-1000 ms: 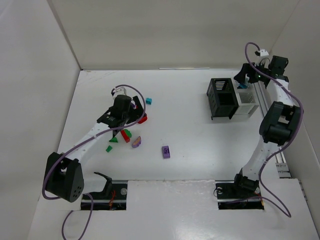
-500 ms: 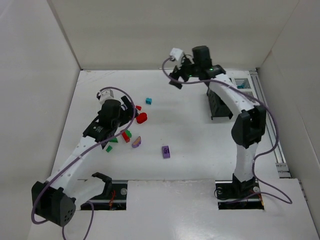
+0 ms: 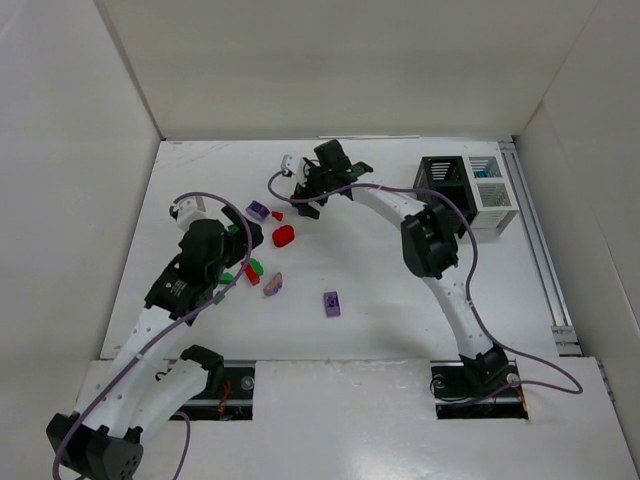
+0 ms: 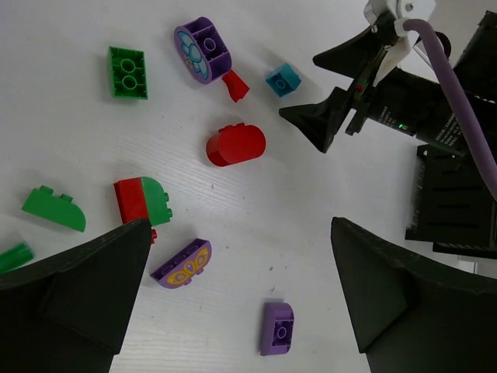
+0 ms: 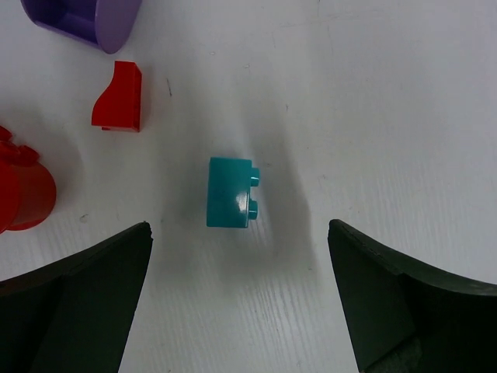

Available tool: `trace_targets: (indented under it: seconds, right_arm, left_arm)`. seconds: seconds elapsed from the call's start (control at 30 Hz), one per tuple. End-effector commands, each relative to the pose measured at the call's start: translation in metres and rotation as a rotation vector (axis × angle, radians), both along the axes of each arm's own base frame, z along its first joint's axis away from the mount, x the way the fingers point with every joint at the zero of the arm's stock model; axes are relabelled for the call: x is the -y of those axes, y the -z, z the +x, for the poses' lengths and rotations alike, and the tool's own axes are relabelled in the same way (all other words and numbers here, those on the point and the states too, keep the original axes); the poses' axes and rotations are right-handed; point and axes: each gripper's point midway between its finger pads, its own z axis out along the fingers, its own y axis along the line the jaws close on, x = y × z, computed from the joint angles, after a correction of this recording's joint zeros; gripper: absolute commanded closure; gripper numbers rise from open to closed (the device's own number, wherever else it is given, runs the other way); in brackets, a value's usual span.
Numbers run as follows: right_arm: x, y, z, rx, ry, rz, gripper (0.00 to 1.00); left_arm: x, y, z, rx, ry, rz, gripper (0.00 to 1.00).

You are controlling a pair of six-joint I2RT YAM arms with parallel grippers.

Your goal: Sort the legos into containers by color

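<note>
- Both grippers gape wide, holding nothing.
- Right gripper (image 5: pixel 237 227) hovers over a teal brick (image 5: pixel 230 194) lying on the table (image 3: pixel 380 280), with a small red piece (image 5: pixel 118 97) at the brick's 10 o'clock.
- Left gripper (image 4: pixel 239 225) hangs above scattered red, green and purple legos (image 4: pixel 235 144).
- Containers (image 3: pixel 468 190) stand side by side, at 3 o'clock from the right gripper.

Purple brick (image 5: pixel 81 19) cut by top edge; rounded red brick (image 5: pixel 22 193), left edge.
</note>
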Motion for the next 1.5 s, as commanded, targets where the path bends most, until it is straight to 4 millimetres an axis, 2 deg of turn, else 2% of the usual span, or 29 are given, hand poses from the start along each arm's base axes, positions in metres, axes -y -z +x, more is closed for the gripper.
trace_targets:
  seconds: [0.0, 0.1, 0.13, 0.17, 0.23, 0.33, 0.53, 0.6, 0.67, 0.77, 0.87, 0.9, 0.97, 1.0, 1.03, 1.1, 1.13, 1.2, 1.23, 1.27, 1.3, 1.33, 1.37, 1.43, 1.47]
  right_arm:
    - [-0.016, -0.068, 0.021, 0.148, 0.01, 0.104, 0.0]
    - [-0.022, -0.041, 0.018, 0.101, 0.013, 0.09, 0.0]
    - [-0.023, -0.035, 0.016, 0.082, 0.012, 0.093, 0.02]
    - [-0.024, -0.038, 0.018, 0.093, 0.012, 0.101, 0.02]
    - [-0.027, -0.024, 0.018, 0.064, 0.019, 0.109, 0.08]
    - [-0.03, -0.016, 0.021, 0.057, 0.026, 0.114, 0.19]
    - [-0.031, -0.01, 0.023, 0.037, 0.052, 0.121, 0.23]
    - [-0.031, -0.004, 0.023, 0.03, 0.052, 0.116, 0.32]
    - [-0.033, -0.004, 0.023, 0.03, 0.049, 0.132, 0.52]
    - [-0.041, -0.002, 0.014, 0.002, 0.009, 0.181, 0.66]
    - [-0.05, -0.03, 0.007, 0.012, -0.045, 0.245, 0.77]
    - [-0.05, -0.046, 0.006, 0.027, -0.043, 0.262, 0.84]
    - [-0.049, -0.071, 0.002, 0.056, -0.059, 0.29, 0.9]
    - [-0.047, -0.074, -0.003, 0.053, -0.053, 0.298, 1.0]
    - [-0.043, -0.115, -0.008, 0.108, -0.06, 0.335, 1.0]
    - [-0.022, -0.148, -0.004, 0.165, -0.032, 0.361, 1.0]
    - [-0.005, -0.172, -0.01, 0.19, -0.006, 0.365, 1.0]
    - [0.023, -0.192, -0.012, 0.22, 0.042, 0.365, 1.0]
    - [0.053, -0.179, -0.007, 0.202, 0.098, 0.338, 1.0]
    - [0.074, -0.21, -0.016, 0.236, 0.125, 0.363, 1.0]
    - [0.096, -0.215, -0.013, 0.255, 0.166, 0.361, 1.0]
    - [0.135, -0.219, -0.003, 0.259, 0.243, 0.359, 1.0]
    - [0.162, -0.224, -0.012, 0.265, 0.284, 0.353, 1.0]
    - [0.21, -0.224, -0.011, 0.269, 0.376, 0.346, 1.0]
    - [0.255, -0.212, -0.006, 0.252, 0.471, 0.33, 1.0]
  left_arm:
    - [0.002, -0.003, 0.001, 0.027, 0.009, -0.02, 0.01]
    - [0.003, -0.005, 0.002, 0.035, 0.009, -0.023, 0.01]
    - [0.003, -0.005, 0.002, 0.035, 0.009, -0.023, 0.01]
    - [0.003, -0.008, 0.004, 0.046, 0.009, -0.028, 0.01]
    - [0.003, -0.008, 0.004, 0.047, 0.009, -0.028, 0.01]
    - [0.004, -0.005, 0.005, 0.038, 0.009, -0.025, 0.01]
    - [0.003, -0.001, 0.004, 0.03, 0.009, -0.021, 0.01]
    - [0.003, -0.001, 0.004, 0.03, 0.009, -0.021, 0.01]
    - [0.003, 0.003, 0.003, 0.021, 0.009, -0.018, 0.01]
    - [0.004, 0.005, 0.004, 0.012, 0.005, -0.022, 0.01]
    - [0.005, 0.006, 0.006, 0.012, 0.005, -0.022, 0.01]
    - [0.004, 0.01, 0.005, 0.004, 0.005, -0.019, 0.01]
    - [0.007, 0.017, 0.006, -0.023, 0.014, -0.014, 0.01]
    - [0.009, 0.017, 0.006, -0.025, 0.023, -0.019, 0.01]
    - [0.009, 0.02, 0.007, -0.036, 0.023, -0.014, 0.01]
    - [0.011, 0.02, 0.008, -0.041, 0.031, -0.017, 0.01]
    - [0.012, 0.023, 0.009, -0.052, 0.03, -0.013, 0.01]
    - [0.014, 0.026, 0.009, -0.064, 0.039, -0.014, 0.01]
    - [0.015, 0.024, 0.011, -0.055, 0.04, -0.018, 0.01]
    - [0.015, 0.024, 0.011, -0.055, 0.04, -0.018, 0.01]
    - [0.016, 0.024, 0.013, -0.052, 0.035, -0.027, 0.01]
    - [0.015, 0.027, 0.014, -0.066, 0.035, -0.028, 0.01]
    - [0.016, 0.025, 0.016, -0.054, 0.035, -0.032, 0.01]
    - [0.019, 0.031, 0.019, -0.072, 0.049, -0.02, 0.01]
    - [0.019, 0.035, 0.02, -0.083, 0.049, -0.016, 0.01]
